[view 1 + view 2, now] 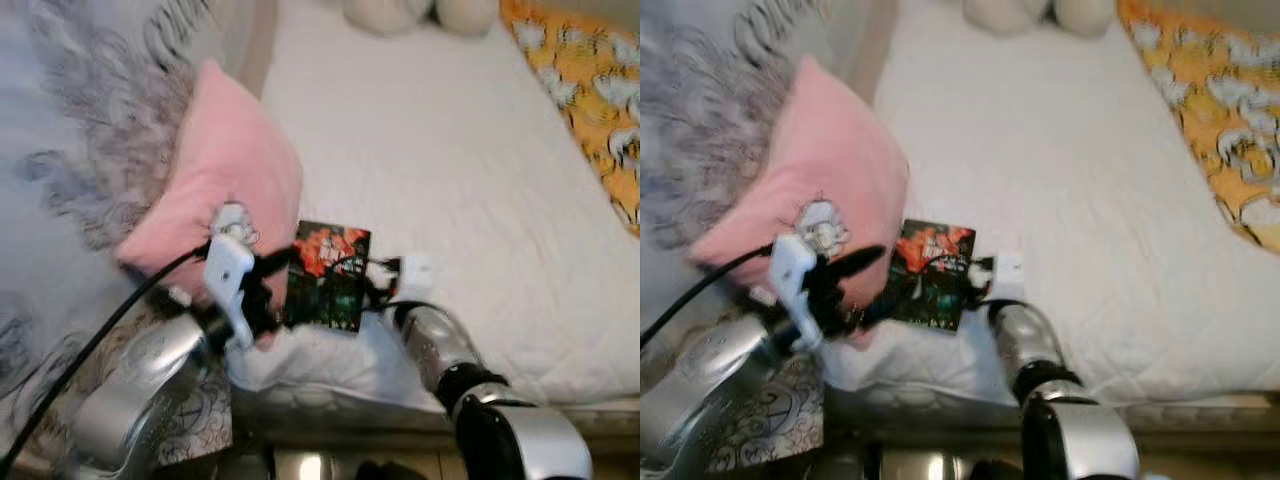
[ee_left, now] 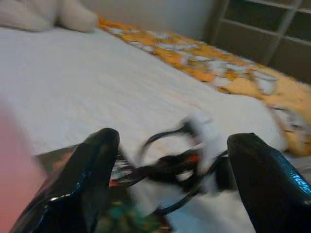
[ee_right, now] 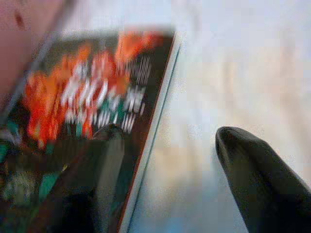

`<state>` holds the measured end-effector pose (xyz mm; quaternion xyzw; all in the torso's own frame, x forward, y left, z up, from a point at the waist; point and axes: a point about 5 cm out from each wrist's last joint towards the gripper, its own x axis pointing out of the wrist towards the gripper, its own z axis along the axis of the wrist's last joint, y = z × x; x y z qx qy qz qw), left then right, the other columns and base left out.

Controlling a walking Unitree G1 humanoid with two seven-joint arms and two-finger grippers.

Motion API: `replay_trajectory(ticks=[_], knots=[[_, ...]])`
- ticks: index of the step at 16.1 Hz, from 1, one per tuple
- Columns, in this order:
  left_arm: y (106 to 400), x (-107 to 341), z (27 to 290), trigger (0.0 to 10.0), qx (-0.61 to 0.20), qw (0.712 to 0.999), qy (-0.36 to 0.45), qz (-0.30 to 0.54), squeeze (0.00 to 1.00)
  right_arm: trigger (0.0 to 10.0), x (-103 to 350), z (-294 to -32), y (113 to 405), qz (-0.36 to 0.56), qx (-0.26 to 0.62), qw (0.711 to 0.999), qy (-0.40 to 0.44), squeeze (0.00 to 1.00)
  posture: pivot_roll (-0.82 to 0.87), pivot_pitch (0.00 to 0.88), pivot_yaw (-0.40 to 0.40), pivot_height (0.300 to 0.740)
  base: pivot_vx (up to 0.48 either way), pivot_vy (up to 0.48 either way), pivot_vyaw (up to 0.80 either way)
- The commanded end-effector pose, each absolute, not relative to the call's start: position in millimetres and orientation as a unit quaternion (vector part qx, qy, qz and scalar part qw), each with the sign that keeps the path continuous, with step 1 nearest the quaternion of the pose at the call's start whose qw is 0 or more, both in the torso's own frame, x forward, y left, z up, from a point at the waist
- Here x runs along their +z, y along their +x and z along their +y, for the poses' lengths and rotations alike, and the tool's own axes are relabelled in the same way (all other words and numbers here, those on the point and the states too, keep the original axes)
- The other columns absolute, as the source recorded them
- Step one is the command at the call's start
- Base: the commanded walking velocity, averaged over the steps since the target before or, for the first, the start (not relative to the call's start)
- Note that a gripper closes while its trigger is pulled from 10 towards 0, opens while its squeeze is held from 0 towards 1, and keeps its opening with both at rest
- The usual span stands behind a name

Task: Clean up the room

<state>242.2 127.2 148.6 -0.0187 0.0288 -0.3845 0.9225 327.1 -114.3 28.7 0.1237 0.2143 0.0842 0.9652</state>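
A book with a dark cover and red-orange flowers lies flat on the white bed near its front edge, touching a pink pillow. My left gripper sits at the book's left side, against the pillow. Its fingers stand wide open in the left wrist view. My right gripper is at the book's right edge. It is open and straddles that edge in the right wrist view, with one finger over the cover and the other over the sheet.
A grey patterned quilt covers the bed's left side behind the pillow. An orange patterned blanket lies along the right side. Two pale plush shapes rest at the far end. Dark shelves stand beyond the bed.
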Motion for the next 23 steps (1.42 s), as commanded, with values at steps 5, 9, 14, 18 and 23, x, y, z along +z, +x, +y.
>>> replay_trajectory(ticks=[5, 9, 14, 18, 23], knots=[[276, 111, 131, 10.0, -0.256, 0.965, 0.022, 0.043, 0.0, 10.0, 52, -157, 317, 0.057, 0.047, 0.996, 0.044, 1.0, 0.08, 0.0, -0.06, 0.74, 0.0, 0.0, 0.0], [274, 96, 149, 10.0, -0.111, 0.993, -0.014, 0.025, 0.0, 10.0, 60, -165, 280, -0.009, 0.074, 0.997, 0.0, 0.0, 0.06, 0.0, -0.069, 0.74, 0.0, -0.351, 0.0], [282, 90, 168, 10.0, -0.014, 1.0, -0.006, 0.005, 0.0, 10.0, 55, -176, 284, 0.01, 0.064, 0.998, -0.018, 0.0, 0.03, 0.0, -0.051, 0.74, 0.0, -0.464, 0.53], [284, 87, 154, 10.0, -0.041, 0.999, 0.002, -0.007, 0.0, 10.0, 49, -168, 288, 0.049, 0.063, 0.997, -0.021, 0.0, 0.02, 0.0, -0.048, 0.74, 0.0, -0.454, 0.17], [289, 85, 156, 10.0, -0.05, 0.999, 0.005, -0.012, 0.0, 10.0, 55, -159, 284, 0.02, 0.058, 0.998, 0.029, 1.0, 0.02, 0.0, -0.035, 0.74, 0.0, -0.444, 0.0]])
